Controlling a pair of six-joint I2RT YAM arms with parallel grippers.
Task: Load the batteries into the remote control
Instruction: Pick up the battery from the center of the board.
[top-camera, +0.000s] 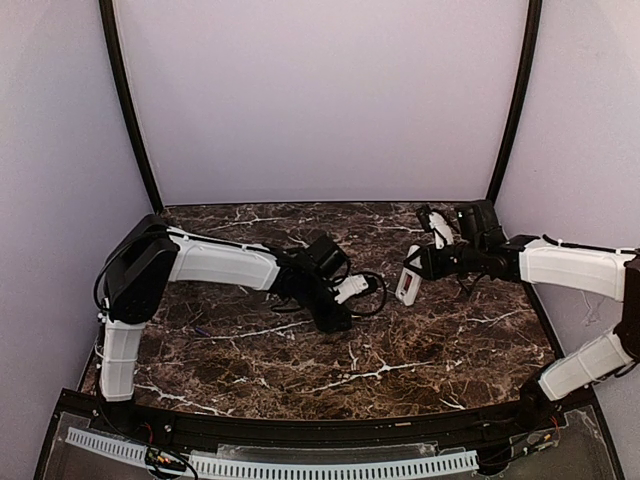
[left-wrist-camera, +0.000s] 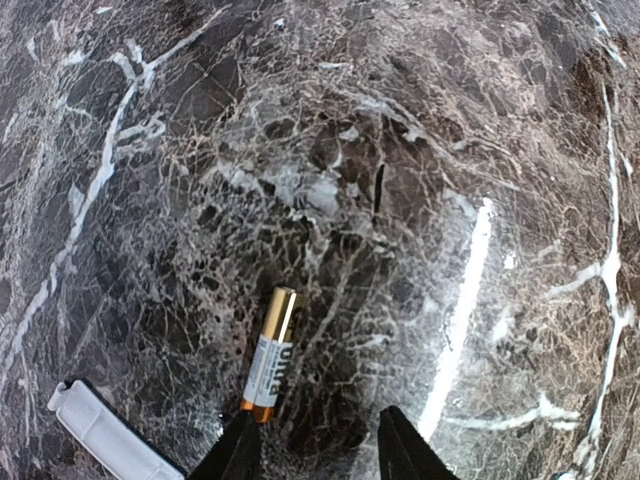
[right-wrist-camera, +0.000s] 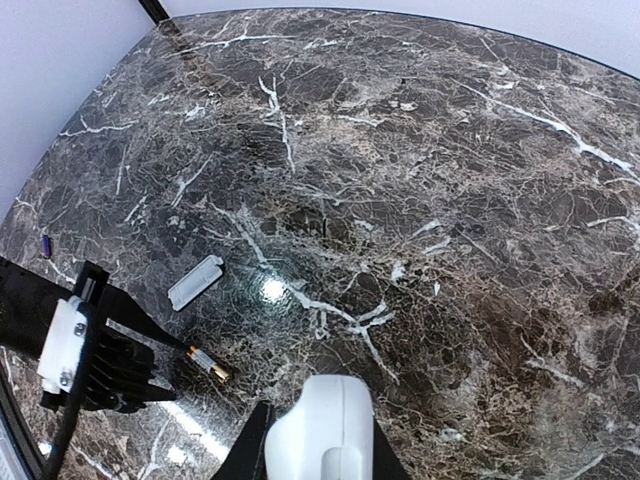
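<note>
The white remote control (right-wrist-camera: 328, 432) is held above the table with my right gripper (right-wrist-camera: 320, 455) shut on it; in the top view the remote control (top-camera: 408, 284) hangs at the right of centre. One battery (left-wrist-camera: 270, 352), gold and white with an orange end, lies on the dark marble. My left gripper (left-wrist-camera: 320, 452) hovers low over it, jaws apart, and the battery's orange end lies just at the left fingertip (left-wrist-camera: 238, 452), outside the gap. The right wrist view shows the same battery (right-wrist-camera: 210, 366) by the left arm's black fingers (right-wrist-camera: 150, 345).
A small loose white cover piece (right-wrist-camera: 195, 282) lies on the marble table (top-camera: 400, 370) near the battery; the left wrist view has the cover piece (left-wrist-camera: 105, 435) at its bottom left. A tiny purple object (right-wrist-camera: 45, 245) sits near the table's edge.
</note>
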